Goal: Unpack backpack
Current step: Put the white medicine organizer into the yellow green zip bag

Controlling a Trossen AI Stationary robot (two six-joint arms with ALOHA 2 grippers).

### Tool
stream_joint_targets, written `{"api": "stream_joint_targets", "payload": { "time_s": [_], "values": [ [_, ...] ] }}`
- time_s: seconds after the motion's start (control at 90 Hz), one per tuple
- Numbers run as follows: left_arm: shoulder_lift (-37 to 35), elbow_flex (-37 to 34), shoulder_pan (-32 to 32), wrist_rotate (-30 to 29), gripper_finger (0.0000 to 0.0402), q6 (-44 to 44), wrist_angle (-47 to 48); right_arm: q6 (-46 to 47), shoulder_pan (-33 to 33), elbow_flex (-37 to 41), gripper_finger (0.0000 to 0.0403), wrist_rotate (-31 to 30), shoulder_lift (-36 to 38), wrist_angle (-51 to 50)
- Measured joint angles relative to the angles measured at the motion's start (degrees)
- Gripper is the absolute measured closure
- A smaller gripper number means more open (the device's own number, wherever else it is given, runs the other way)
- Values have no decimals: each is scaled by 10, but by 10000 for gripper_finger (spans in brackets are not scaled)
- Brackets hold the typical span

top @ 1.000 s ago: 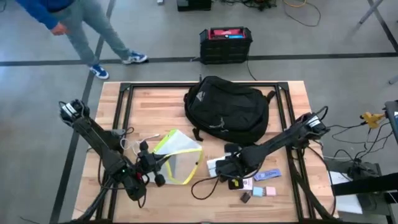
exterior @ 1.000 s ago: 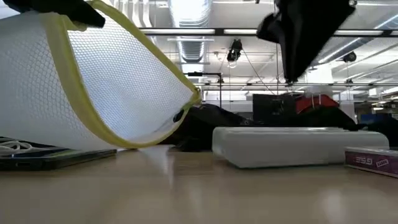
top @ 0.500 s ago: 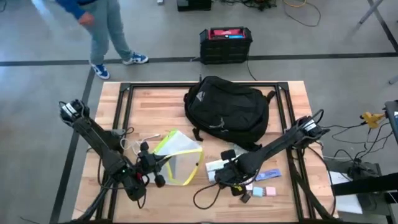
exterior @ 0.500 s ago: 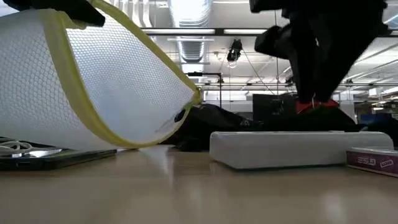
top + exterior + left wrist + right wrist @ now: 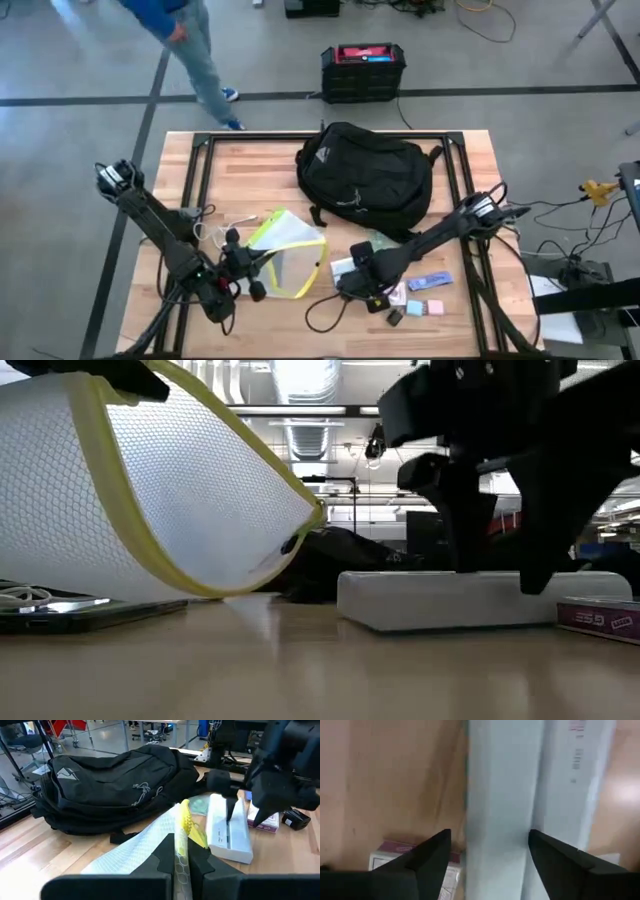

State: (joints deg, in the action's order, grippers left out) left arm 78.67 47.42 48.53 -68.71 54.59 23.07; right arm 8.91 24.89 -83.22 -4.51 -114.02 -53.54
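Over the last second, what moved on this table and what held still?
The right gripper came down and toward the left arm's side, its open fingers now straddling the white box, not yet closed. The left gripper stayed shut on the mesh pouch. The backpack did not move.

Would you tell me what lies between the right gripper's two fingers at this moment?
The white box lies between the open fingers of the right gripper; the right wrist view shows it.

Wooden table carries backpack, white box, purple carton.
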Motion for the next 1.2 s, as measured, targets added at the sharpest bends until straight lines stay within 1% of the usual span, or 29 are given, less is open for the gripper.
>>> {"api": "stream_joint_targets", "payload": {
  "time_s": [0.089,0.2,0.344,0.478,0.722,0.878,1.022,1.2],
  "values": [
    [0,0,0,1,402,0,0,0,-3,0,148,-2,-13,1],
    [0,0,0,4,402,0,1,0,-3,-2,164,-10,-24,4],
    [0,0,0,4,402,0,0,1,-3,-2,205,-26,-37,9],
    [0,0,0,4,402,0,0,4,-3,-2,245,-24,-38,15],
    [0,-1,0,4,402,0,-3,15,-1,-1,246,-26,-22,13],
    [0,-1,0,4,402,0,-4,17,1,2,234,-19,-11,6],
    [0,-1,0,4,402,0,-4,17,1,3,247,-18,2,0],
    [0,-1,0,4,402,0,-4,17,1,2,253,-20,16,-18]
  ]
}}
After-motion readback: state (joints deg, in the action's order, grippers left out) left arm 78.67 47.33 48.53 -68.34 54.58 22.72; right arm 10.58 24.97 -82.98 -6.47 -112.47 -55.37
